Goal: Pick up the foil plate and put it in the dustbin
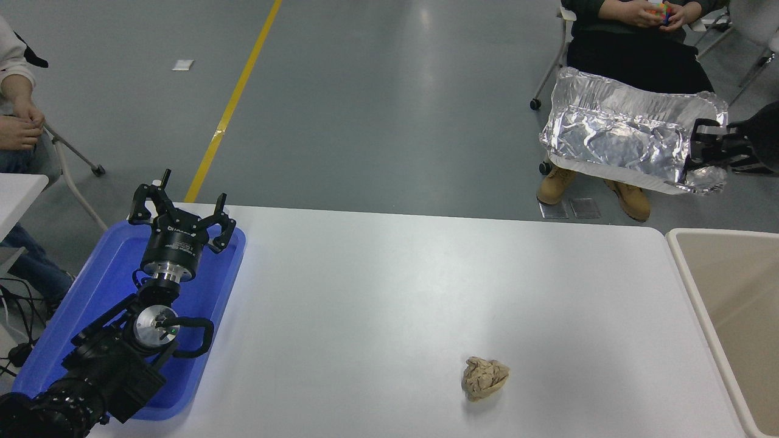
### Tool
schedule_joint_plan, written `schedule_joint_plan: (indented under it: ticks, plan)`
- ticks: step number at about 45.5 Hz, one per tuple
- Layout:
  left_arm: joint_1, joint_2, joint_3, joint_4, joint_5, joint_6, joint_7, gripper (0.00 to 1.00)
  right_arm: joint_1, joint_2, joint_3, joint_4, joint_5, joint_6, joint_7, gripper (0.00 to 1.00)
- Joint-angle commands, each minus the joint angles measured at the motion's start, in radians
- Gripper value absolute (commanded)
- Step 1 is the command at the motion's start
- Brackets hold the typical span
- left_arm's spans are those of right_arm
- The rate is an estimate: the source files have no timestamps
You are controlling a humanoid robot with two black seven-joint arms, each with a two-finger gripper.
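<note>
The right gripper (700,149) comes in from the right edge, high in the picture, and its black fingers are clamped on the right end of the foil plate (621,143). The plate hangs in the air well above the table (389,292), stretching leftward from the gripper with its open side tipped toward the camera, so the crinkled inner surface and the rolled rim both show. It appears in front of the legs of a seated person (633,36) at the far side. The dustbin (688,255) stands against the table's right edge, lower in the picture than the plate. A crumpled paper ball (485,378) lies on the table near its front edge, well apart from the plate. The left gripper (181,222) is parked at the lower left over a blue tray (100,286), its fingers spread and holding nothing.
</note>
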Motion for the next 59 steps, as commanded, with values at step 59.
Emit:
schedule_joint_plan:
  ticks: [59]
  plan:
    - [0.000, 0.000, 0.000, 0.000, 0.001, 0.000, 0.000, 1.00, -1.376, -0.244, 0.698, -0.969, 0.181, -0.371, -0.001, 0.00]
